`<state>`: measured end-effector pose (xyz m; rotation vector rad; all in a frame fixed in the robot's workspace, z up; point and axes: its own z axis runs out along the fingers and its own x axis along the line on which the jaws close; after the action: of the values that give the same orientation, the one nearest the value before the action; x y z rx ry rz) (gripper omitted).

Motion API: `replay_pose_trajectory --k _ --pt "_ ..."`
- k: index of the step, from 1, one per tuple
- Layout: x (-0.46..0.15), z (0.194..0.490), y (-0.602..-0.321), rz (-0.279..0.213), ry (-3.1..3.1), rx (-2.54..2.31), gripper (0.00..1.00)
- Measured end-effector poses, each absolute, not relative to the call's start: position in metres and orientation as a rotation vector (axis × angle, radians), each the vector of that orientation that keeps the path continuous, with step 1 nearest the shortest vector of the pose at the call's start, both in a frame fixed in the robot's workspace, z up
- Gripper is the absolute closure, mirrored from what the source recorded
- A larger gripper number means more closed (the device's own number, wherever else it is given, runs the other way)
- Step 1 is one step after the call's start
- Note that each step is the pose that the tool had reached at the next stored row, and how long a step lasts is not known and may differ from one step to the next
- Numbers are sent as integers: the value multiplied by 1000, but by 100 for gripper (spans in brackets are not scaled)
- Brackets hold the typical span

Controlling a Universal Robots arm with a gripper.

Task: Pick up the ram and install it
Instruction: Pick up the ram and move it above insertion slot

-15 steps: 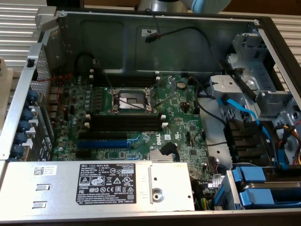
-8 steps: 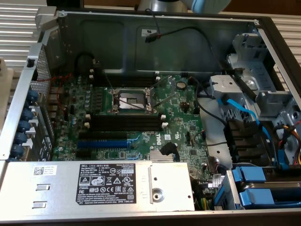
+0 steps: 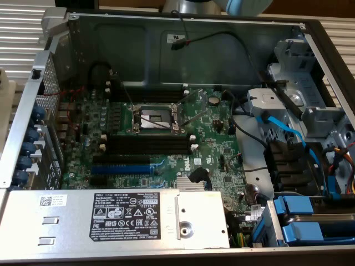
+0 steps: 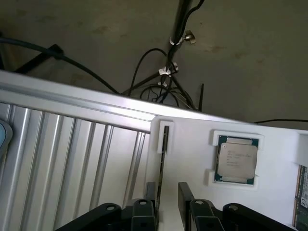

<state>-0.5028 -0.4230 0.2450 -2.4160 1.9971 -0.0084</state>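
Note:
In the wrist view the ram [image 4: 163, 159] shows edge-on as a thin dark strip, standing in a slot of a white holder [image 4: 192, 159]. My gripper [image 4: 167, 195] is open, with one black finger [image 4: 150, 192] close beside the strip and the other finger [image 4: 186, 192] farther off, so the strip's near end lies between them, apart from both. In the exterior view the open computer case shows the green motherboard [image 3: 211, 138] with long black memory slots [image 3: 148, 142] on both sides of the processor socket [image 3: 154, 117].
A processor chip [image 4: 236, 160] lies in a white frame on the same holder. Ribbed metal surface [image 4: 67, 154] borders it. Inside the case are a blue slot [image 3: 121, 168], a grey power supply [image 3: 111, 217], blue cables [image 3: 283, 130] and drive bays [image 3: 310, 221].

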Motion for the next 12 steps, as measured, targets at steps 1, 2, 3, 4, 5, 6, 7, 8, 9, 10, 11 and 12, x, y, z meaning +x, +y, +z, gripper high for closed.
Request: replay_pose_trajectory --k 1,2,3,4,5,6,7,8,9,10,11,12 --pt "-503 244 -423 -5 1996 -2414 67" --pt "-503 242 -423 -2 1994 -2412 67" --pt "-503 241 -423 1 1993 -2410 67" --pt "-503 239 -423 3 1992 -2409 67" --pt "-503 237 -423 5 1991 -2408 67" --pt "-503 235 -423 6 1990 -2407 67" --pt "-503 234 -424 8 1990 -2406 67" --pt "-503 232 -424 8 1990 -2406 67" --pt "-503 231 -424 8 1990 -2406 67" --pt "-503 230 -424 8 1990 -2406 67" --pt "-503 229 -424 8 1990 -2406 67" --pt "-503 228 -424 8 1990 -2406 67"
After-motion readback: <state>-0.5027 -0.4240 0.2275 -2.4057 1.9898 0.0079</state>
